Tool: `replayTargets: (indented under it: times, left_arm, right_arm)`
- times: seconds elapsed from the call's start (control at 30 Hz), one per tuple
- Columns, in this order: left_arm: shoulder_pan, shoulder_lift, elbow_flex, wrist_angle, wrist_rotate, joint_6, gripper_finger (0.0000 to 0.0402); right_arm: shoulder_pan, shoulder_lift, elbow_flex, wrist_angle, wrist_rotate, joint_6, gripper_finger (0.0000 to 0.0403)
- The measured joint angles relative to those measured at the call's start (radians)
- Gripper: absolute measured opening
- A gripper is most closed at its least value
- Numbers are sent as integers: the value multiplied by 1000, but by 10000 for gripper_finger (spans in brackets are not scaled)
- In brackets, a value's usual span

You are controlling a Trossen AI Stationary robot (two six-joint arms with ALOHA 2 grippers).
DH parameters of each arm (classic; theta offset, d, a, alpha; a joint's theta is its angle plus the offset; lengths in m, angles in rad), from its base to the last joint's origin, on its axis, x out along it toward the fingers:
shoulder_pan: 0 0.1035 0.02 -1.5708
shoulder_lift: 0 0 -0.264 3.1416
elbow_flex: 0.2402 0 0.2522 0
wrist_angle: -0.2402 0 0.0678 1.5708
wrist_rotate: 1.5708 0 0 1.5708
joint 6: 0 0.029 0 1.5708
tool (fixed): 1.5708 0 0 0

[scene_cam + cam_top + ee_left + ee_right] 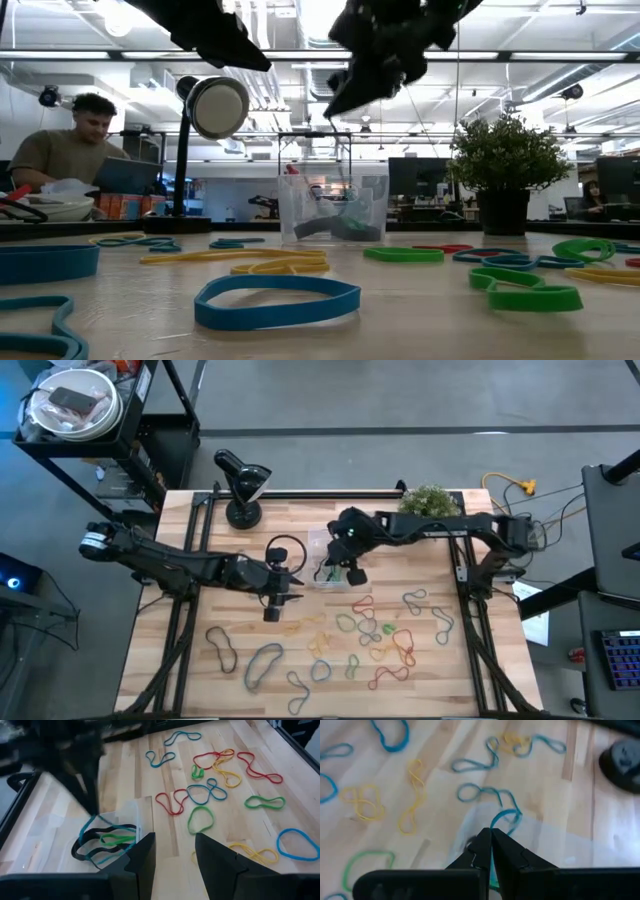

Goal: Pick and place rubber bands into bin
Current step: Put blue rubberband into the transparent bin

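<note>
The clear bin [322, 563] stands mid-table and holds black, green and blue rubber bands [107, 841]. Many more rubber bands [380, 630] in several colours lie loose on the wood toward the near edge. My right gripper [491, 845] hovers over the bin, shut on a teal rubber band [506, 815] that hangs down into the bin [333, 210]. My left gripper [175, 852] is open, high over the table just left of the bin's near corner [142, 820], holding nothing. My right gripper pinches the teal rubber band [495, 822] between its two fingertips, coming from above and pointing down. The band is lifted and hangs slack below the fingers as a thin loop [341, 160]. Its lower end reaches inside the bin [92, 822].
A black desk lamp [240, 485] and a black cable loop [285, 550] sit left of the bin, and a potted plant [430, 500] stands at the far edge. A white bowl [70, 405] rests on a side cart. A person [70, 150] sits beyond the table.
</note>
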Motion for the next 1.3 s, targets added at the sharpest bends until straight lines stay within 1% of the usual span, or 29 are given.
replayTargets:
  times: [0.17,0.53,0.67,0.9,1.0,1.13,1.2,1.3]
  left_arm:
    - [-10,0,0,0,1,0,123]
    - [-10,0,0,-7,1,0,123]
    - [-10,-1,0,-7,1,0,123]
    - [-10,-1,0,-11,1,0,123]
    - [-9,-2,0,-82,-1,-22,123]
    - [-9,-2,-15,-214,-41,-126,123]
    - [-9,-2,-42,-238,-68,-167,123]
    - [-9,-2,-88,-235,-74,-183,123]
  right_arm:
    - [-30,36,-7,-1,0,16,9]
    - [-49,31,-19,3,1,55,10]
    - [-49,31,-19,4,2,62,24]
    - [-50,31,-19,3,1,81,62]
    - [-47,30,-19,-6,0,81,74]
    - [-29,22,-19,-58,0,80,84]
    - [-16,17,-19,-89,-1,81,86]
    - [11,14,-19,-120,-1,86,86]
